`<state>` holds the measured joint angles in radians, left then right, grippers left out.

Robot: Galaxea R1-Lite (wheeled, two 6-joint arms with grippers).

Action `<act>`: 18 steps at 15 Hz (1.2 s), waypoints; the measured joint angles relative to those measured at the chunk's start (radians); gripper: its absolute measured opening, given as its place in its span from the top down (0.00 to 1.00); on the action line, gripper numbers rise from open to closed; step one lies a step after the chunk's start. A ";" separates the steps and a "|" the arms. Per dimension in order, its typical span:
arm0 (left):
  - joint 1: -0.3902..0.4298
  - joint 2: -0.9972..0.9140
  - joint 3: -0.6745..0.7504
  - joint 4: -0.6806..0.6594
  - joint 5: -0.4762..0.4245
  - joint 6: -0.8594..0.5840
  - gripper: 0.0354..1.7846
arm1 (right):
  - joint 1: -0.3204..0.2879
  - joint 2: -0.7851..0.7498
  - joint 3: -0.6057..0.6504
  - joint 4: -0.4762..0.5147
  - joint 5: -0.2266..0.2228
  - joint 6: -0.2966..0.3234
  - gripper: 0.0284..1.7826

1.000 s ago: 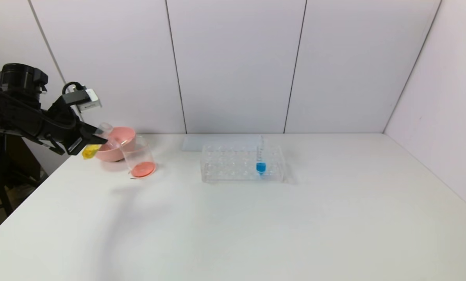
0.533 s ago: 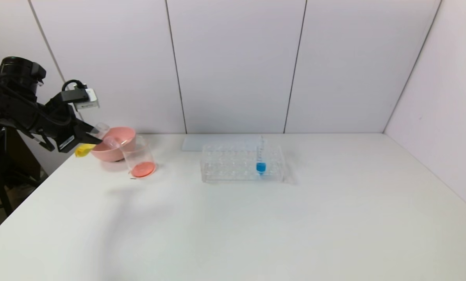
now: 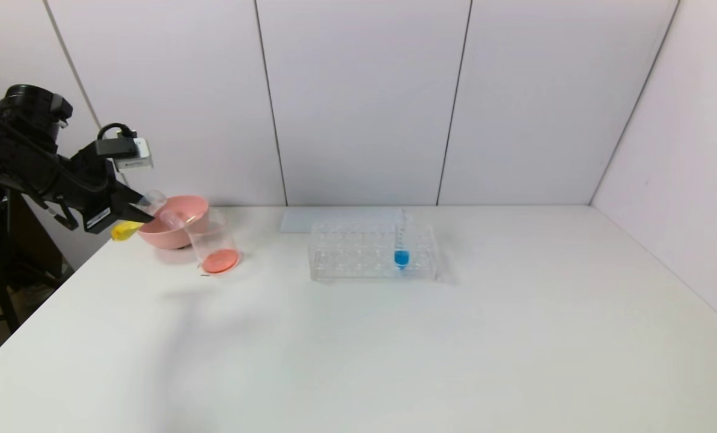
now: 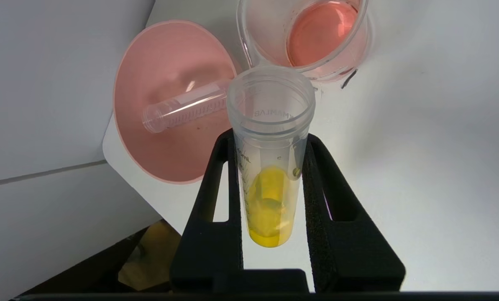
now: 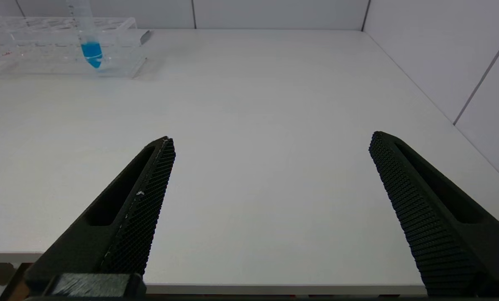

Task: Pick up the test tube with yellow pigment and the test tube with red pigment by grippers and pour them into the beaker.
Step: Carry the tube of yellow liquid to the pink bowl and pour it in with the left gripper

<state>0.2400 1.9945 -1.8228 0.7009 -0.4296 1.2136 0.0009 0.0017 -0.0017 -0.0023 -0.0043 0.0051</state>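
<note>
Yellow tube tipped toward the beaker, not over it yet

From the left: the left gripper (image 3: pixel 131 211) hangs left of the beaker (image 3: pixel 214 243), fingers shut tight on the yellow tube (image 4: pixel 270 154). The tube lies slanted, yellow end low and away from the beaker, open mouth pointing at the beaker. The mouth looks short of the rim, so I think it must go nearer the beaker, then tip more. The pink bowl (image 3: pixel 175 225), just behind and left of the beaker, holds an empty tube (image 4: pixel 184 112). The beaker holds red liquid. Far right of the beaker, the right gripper (image 5: pixel 270 188) waits with fingers wide.
</note>
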 joint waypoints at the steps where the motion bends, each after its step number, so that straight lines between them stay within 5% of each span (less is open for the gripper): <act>1: 0.001 0.013 -0.035 0.042 0.009 0.019 0.77 | 0.000 0.000 0.000 0.000 0.000 0.000 0.05; 18: -0.019 0.081 -0.155 0.117 0.063 0.106 0.77 | 0.000 0.000 0.000 0.000 0.000 0.000 0.05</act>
<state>0.2211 2.0757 -1.9777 0.8177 -0.3666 1.3191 0.0009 0.0017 -0.0017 -0.0028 -0.0043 0.0051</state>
